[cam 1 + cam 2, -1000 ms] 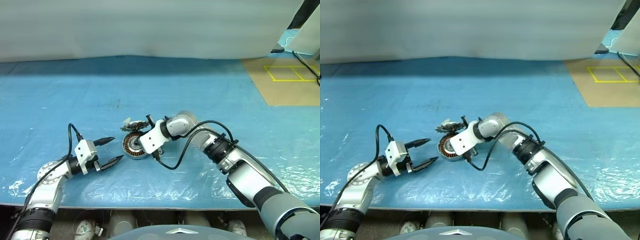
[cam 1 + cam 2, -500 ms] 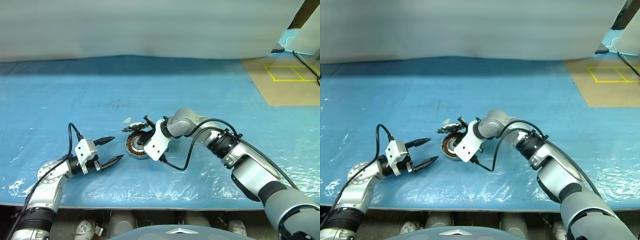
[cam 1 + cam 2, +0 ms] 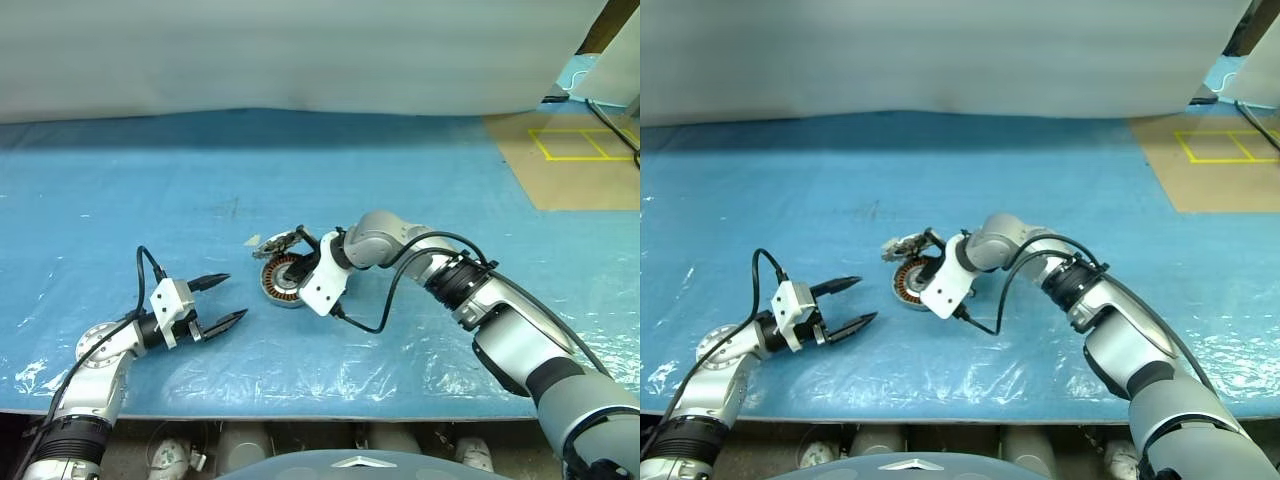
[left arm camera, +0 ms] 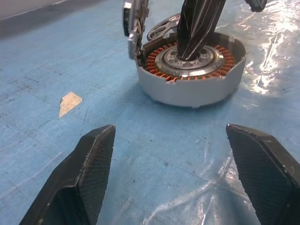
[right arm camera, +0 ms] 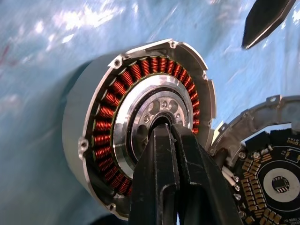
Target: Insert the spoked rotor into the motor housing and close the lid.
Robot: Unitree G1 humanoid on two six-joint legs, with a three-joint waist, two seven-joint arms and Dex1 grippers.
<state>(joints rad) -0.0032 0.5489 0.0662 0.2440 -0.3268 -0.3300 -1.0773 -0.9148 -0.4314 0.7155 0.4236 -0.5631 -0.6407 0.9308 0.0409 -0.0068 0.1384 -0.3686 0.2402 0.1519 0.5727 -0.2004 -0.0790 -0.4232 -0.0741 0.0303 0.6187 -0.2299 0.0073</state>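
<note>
One housing point(image 3: 284, 279), shifted right; one lid point(image 3: 279, 241).

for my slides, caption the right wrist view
Shut right gripper pressing its tips into the motor housing centre, hinged lid open beside it.

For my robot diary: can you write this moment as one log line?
right claw: shut, tips in motor housing centre | lid: hinged open beside it | left claw: open, empty, apart

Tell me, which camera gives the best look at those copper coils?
The right wrist view: the motor housing faces it, its coil ring mostly on show. The left wrist view sees it side-on. The head views show it small, partly behind the right arm.
</note>
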